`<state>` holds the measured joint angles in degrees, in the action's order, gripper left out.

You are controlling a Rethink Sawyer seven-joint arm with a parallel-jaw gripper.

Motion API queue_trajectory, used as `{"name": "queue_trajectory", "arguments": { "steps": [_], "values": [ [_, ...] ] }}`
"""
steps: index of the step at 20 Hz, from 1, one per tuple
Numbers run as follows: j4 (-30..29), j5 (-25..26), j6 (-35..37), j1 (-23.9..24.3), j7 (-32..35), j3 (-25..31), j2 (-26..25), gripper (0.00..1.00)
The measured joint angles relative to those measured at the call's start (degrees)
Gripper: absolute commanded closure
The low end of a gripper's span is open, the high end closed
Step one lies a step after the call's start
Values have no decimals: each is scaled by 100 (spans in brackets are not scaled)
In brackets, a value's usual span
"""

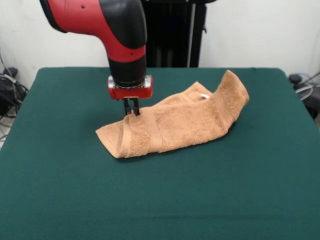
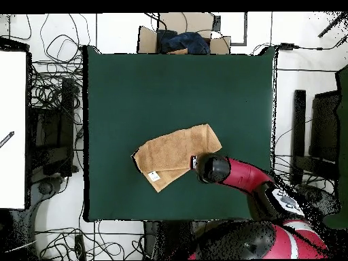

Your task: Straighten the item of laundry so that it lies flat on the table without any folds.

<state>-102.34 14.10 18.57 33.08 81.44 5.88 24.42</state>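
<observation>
The peach-orange towel (image 1: 175, 122) lies folded over itself in a long, bunched strip on the green table (image 1: 160, 200), slanting from the near left to a raised far-right end. A white tag (image 1: 204, 96) shows on its far edge. My gripper (image 1: 131, 109) points straight down at the towel's far-left edge, its fingers close together and pinching the cloth there. In the overhead view the towel (image 2: 175, 153) lies slightly below the middle of the table (image 2: 170, 88), its tag (image 2: 154, 176) at the lower left corner and the gripper (image 2: 196, 163) at its lower right edge.
The black pedestal (image 1: 172, 32) stands behind the table. A cardboard box (image 2: 183, 37) with dark cloth sits beyond the far edge. Cables (image 2: 54, 102) and a white surface (image 2: 12, 129) lie to the left; dark equipment (image 2: 319, 129) stands to the right.
</observation>
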Motion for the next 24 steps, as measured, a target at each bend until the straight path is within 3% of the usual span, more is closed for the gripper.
{"name": "queue_trajectory", "arguments": {
  "steps": [24],
  "values": [
    [1, 54, -8, -148, 0, -116, 146, 100]
  ]
}}
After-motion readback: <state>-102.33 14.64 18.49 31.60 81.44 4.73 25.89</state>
